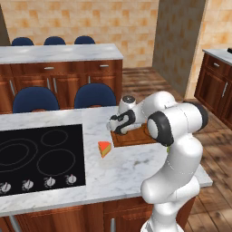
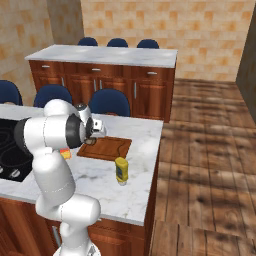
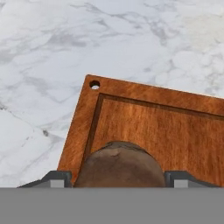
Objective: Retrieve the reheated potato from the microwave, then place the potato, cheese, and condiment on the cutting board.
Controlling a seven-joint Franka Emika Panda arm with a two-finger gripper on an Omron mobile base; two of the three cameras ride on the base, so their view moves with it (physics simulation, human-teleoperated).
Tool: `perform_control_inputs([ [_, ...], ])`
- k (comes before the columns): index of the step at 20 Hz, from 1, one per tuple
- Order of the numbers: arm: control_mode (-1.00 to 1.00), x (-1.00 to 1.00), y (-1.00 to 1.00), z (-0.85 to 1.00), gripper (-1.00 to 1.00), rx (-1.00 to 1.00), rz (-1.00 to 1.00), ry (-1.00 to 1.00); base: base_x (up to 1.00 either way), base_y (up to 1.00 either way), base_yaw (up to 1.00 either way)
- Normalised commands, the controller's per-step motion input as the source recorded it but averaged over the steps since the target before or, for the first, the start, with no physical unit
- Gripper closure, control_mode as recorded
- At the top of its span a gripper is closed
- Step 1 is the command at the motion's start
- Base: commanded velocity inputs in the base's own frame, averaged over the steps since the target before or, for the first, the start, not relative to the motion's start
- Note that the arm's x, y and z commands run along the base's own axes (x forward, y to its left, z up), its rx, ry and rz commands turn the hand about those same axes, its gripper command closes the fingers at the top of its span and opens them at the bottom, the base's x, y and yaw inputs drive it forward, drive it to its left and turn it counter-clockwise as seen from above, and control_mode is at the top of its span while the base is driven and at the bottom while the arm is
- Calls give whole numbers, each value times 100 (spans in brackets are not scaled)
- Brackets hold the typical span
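The hand view looks closely at the potato (image 3: 119,165), a brown rounded lump at the bottom centre of the frame, sitting between the two fingertips (image 3: 57,178) of the end effector (image 3: 118,179), which pinches it over the cutting board (image 3: 157,127). The potato's long axis cannot be told from this angle. The left base view shows the cheese (image 1: 104,148) at centre frame on the marble surface (image 1: 127,170), left of the board, beside the black cooktop (image 1: 41,156). The right base view shows the condiment (image 2: 121,170) standing upright at centre, just below the board.
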Motion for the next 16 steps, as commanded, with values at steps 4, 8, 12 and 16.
perform_control_inputs([
  [4, -100, 7, 0, -33, 100, 0, 0, -4, 0, 0, 0],
  [8, -100, 12, 0, -29, 100, 0, 0, -6, 0, 0, 0],
  [12, -100, 9, 0, -21, 100, 0, 0, -3, 0, 0, 0],
  [16, -100, 0, 0, -32, -100, 0, 0, 0, 0, 0, 0],
])
